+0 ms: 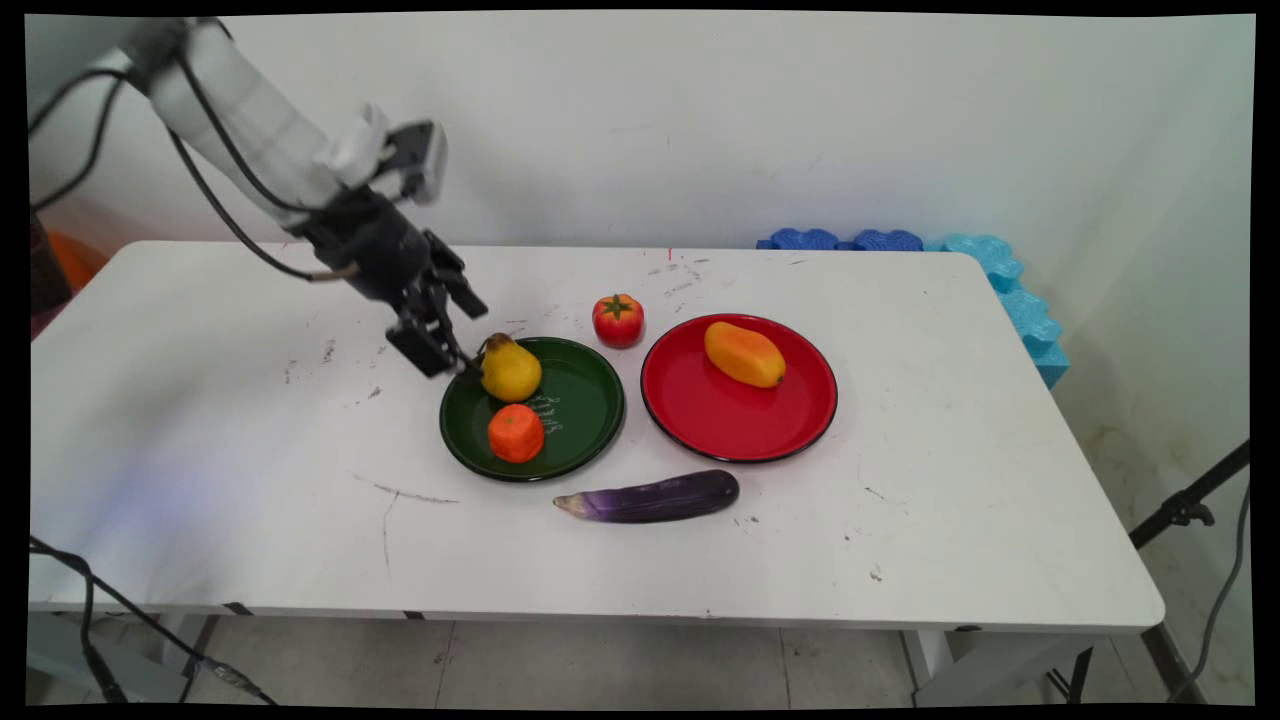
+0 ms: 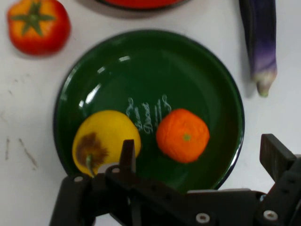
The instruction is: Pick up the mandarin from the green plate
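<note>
Right now the gripper [image 2: 197,155], fingers spread wide and holding nothing, hangs over the green plate [image 1: 590,400], one finger well above the yellow pear [image 1: 511,369], which could roll toward the orange [image 1: 516,433] if nudged.

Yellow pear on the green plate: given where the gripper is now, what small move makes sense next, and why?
Probably shift the gripper sideways to centre on the yellow pear. The gripper is open over the green plate, one finger well above the pear, the orange between them.
</note>
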Controlling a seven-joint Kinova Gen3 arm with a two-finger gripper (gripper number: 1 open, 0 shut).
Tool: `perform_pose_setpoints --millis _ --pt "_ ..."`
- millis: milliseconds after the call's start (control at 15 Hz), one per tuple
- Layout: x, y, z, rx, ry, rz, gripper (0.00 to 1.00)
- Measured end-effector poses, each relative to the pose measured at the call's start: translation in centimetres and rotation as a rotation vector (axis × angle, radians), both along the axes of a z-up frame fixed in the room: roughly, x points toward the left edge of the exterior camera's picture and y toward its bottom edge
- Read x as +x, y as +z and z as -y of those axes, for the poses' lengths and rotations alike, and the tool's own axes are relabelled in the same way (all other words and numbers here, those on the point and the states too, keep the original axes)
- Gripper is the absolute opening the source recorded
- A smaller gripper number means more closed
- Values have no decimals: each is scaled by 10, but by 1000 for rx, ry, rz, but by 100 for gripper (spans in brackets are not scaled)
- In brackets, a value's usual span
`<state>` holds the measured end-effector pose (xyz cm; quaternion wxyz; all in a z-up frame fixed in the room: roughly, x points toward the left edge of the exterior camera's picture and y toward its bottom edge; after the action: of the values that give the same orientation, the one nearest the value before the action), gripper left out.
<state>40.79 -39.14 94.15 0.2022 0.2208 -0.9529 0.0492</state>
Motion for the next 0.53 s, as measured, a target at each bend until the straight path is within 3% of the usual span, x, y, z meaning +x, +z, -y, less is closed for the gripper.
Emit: perform_pose_setpoints --millis 533 --pt "-23 -65 18 44 -76 83 100"
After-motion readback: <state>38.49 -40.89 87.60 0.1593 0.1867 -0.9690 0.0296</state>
